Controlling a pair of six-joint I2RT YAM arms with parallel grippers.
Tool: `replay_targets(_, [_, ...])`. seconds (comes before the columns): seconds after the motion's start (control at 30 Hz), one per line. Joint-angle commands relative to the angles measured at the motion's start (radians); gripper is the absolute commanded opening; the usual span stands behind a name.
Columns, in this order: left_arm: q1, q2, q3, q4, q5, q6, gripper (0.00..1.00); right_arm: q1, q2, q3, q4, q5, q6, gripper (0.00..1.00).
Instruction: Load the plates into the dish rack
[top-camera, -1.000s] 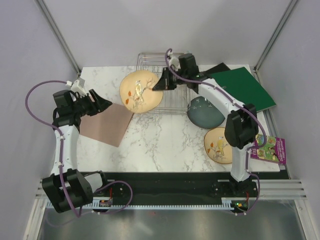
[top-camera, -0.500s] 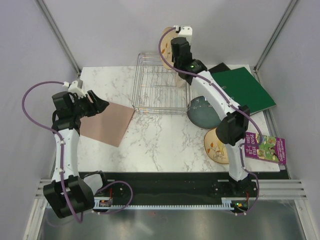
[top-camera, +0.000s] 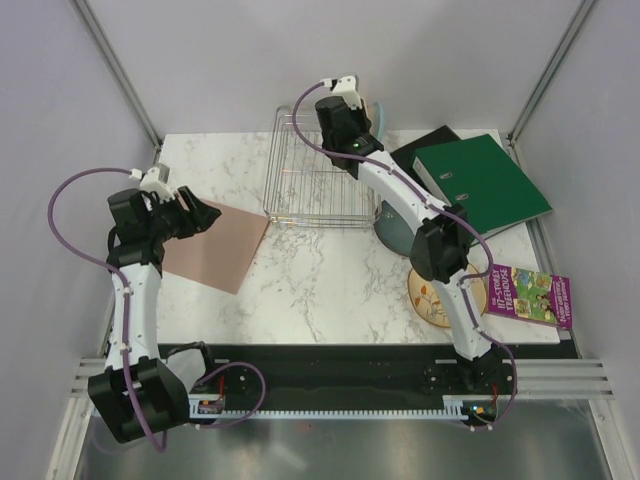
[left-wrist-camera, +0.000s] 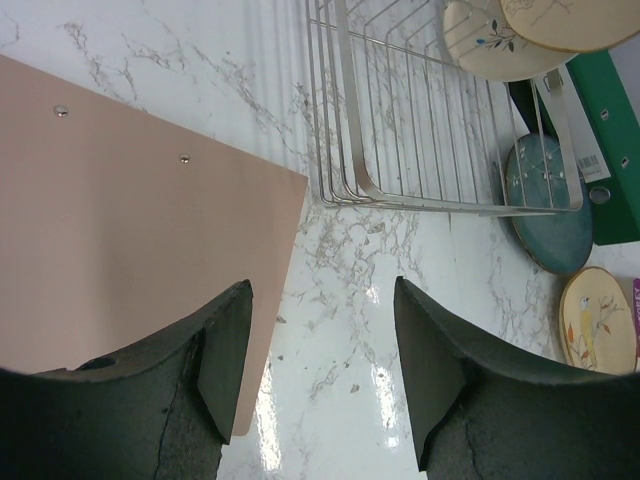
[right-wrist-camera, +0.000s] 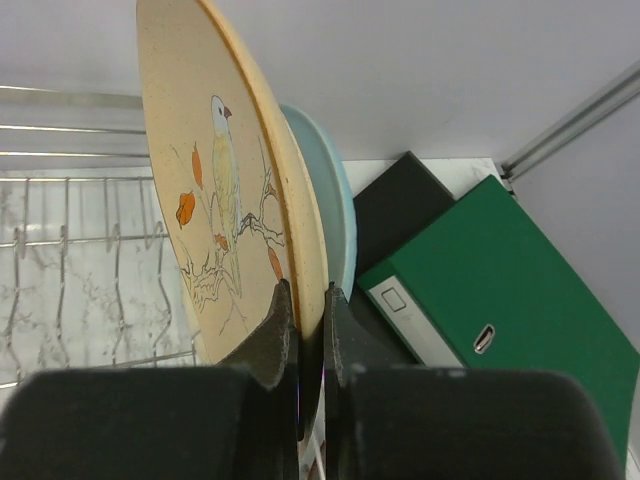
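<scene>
The bird plate (right-wrist-camera: 215, 180) in my grip is cream-yellow, with a pale bird on a twig and orange leaves. It stands upright on edge above the far right corner of the dish rack (top-camera: 320, 180), its rim pinched between the right fingers (right-wrist-camera: 270, 335). Just behind it, on the side away from the rack, the blue-edged plate (right-wrist-camera: 325, 190) also stands on edge. I can't tell whether it sits in the dividers or only beside them. The slate-blue plate (left-wrist-camera: 545, 200), speckled white, lies on the surface (top-camera: 330, 280) close against the rack's right side. The second bird plate (left-wrist-camera: 597, 320) lies right of the rack and nearer to me, partly under my right arm in the overhead view. The rack is a silver wire grid with low sides and wavy dividers.

Right of the rack, the green binder (top-camera: 490, 180) carries a white spine label and a barcode sticker, neither of which I can read. Farther right and nearer, the purple booklet (top-camera: 530, 297) has lettering too small to make out.

Left of the rack, the left fingers (left-wrist-camera: 225, 370) are spread with nothing between them, above the pink board (left-wrist-camera: 120, 230), much where they were a second ago. Back then the bird plate faced the overhead camera above the rack's left half. Half a second ago it was already up at the far right corner. Now it is turned edge-on, so the overhead view barely shows it.
</scene>
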Motion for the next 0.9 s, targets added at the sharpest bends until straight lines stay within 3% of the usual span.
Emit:
replay_targets(0.0, [-0.007, -0.015, -0.010, 0.033, 0.021, 0.036, 0.66, 0.000, -0.017, 0.103, 0.162, 0.113, -0.045, 0.00])
replay_targets(0.77, [-0.039, 0.008, -0.016, 0.015, 0.018, 0.059, 0.66, -0.005, 0.208, 0.180, 0.163, 0.107, -0.019, 0.00])
replay_targets(0.83, [-0.042, 0.006, -0.020, 0.015, 0.018, 0.056, 0.66, -0.003, 0.210, 0.171, 0.165, 0.104, -0.024, 0.09])
replay_targets(0.87, [-0.043, 0.006, -0.019, 0.015, 0.018, 0.055, 0.66, -0.003, 0.207, 0.153, 0.165, 0.102, -0.030, 0.18])
